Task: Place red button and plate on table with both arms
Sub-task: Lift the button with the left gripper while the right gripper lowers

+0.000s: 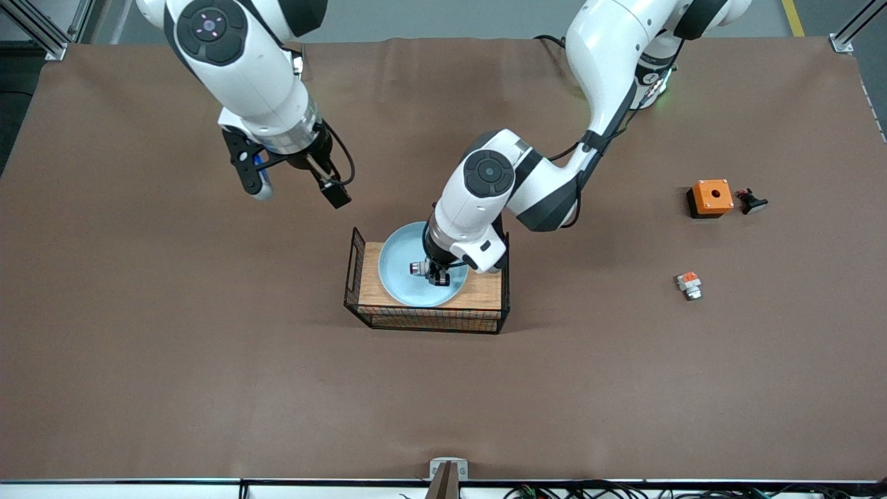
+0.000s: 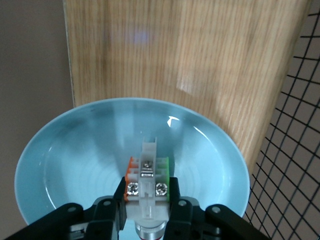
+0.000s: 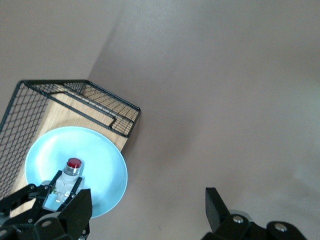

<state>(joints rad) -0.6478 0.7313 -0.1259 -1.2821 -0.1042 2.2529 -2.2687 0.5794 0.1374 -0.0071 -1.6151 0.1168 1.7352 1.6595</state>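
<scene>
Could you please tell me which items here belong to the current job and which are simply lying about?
Job:
- tiny whitish-grey red-capped button, in left gripper
- round pale-blue plate on wooden-topped wire rack
- brown table
- right gripper, open, moving

Lying about:
- orange box with round hole
- small black part
- small orange-red-block part

Red button's (image 2: 148, 186) cap end cut off by the left wrist view's edge, between black jaws.
</scene>
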